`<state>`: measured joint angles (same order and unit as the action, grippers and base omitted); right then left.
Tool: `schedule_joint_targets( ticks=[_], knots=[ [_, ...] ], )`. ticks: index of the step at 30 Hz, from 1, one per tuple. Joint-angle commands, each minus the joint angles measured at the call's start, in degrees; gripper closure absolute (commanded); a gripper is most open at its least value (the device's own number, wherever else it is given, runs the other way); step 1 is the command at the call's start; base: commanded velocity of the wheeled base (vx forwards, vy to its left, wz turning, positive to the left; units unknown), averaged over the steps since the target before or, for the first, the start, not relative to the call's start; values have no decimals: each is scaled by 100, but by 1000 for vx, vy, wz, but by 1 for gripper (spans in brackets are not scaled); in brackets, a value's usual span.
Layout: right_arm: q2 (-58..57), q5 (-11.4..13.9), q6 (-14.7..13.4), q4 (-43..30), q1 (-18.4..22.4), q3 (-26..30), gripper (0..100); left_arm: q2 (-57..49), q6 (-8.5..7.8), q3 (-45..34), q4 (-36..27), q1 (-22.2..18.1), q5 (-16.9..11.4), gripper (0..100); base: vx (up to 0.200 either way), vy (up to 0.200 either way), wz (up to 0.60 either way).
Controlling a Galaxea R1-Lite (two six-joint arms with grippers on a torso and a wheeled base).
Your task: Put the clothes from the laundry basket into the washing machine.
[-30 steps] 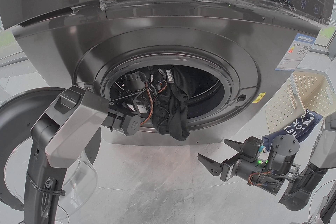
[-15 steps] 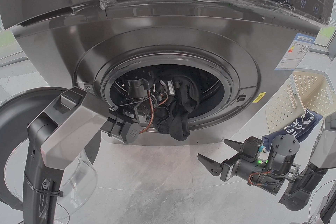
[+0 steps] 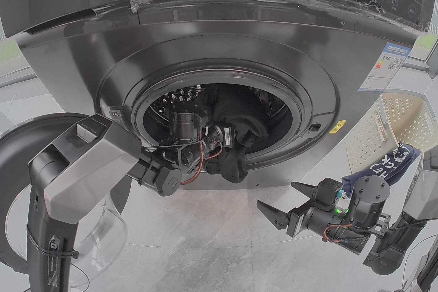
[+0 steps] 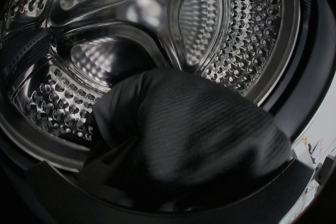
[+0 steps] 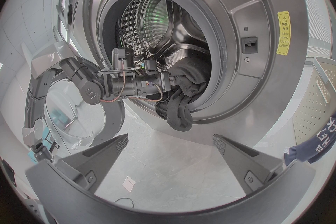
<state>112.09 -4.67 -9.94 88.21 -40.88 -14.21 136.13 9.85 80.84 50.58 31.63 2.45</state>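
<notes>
Our left gripper (image 3: 226,135) at the door opening of the washing machine (image 3: 228,39), a black garment (image 3: 237,112) halfway in.
We see the cloth bunched in the mouth of the drum (image 4: 245,7), one end hanging out over the lower rim; it covers the left gripper's tip, and we cannot tell whether the gripper holds it. Our right gripper (image 3: 277,195) hovers above the floor (image 3: 205,238) in front of the machine, right of the opening, jaws spread wide and empty. A navy garment (image 3: 392,165) hangs over the cream laundry basket (image 3: 406,119) at the machine's right.
</notes>
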Motion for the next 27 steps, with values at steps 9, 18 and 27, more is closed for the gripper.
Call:
schedule_joint_targets(
  ticks=[9, 18, 27],
  knots=[
    [41, -8, 0, 3, -35, -2, 0, 1100, 140, 2736, -118, -158, 801, 100, 0, 0, 0],
    [58, -8, 0, 3, -35, -2, 0, 1231, 184, 3369, -215, -237, 977, 100, 0, 0, 0],
    [58, -8, -8, 3, -35, 6, 0, 1012, 184, 2824, -206, -175, 977, 0, 0, 0, 0]
  ],
)
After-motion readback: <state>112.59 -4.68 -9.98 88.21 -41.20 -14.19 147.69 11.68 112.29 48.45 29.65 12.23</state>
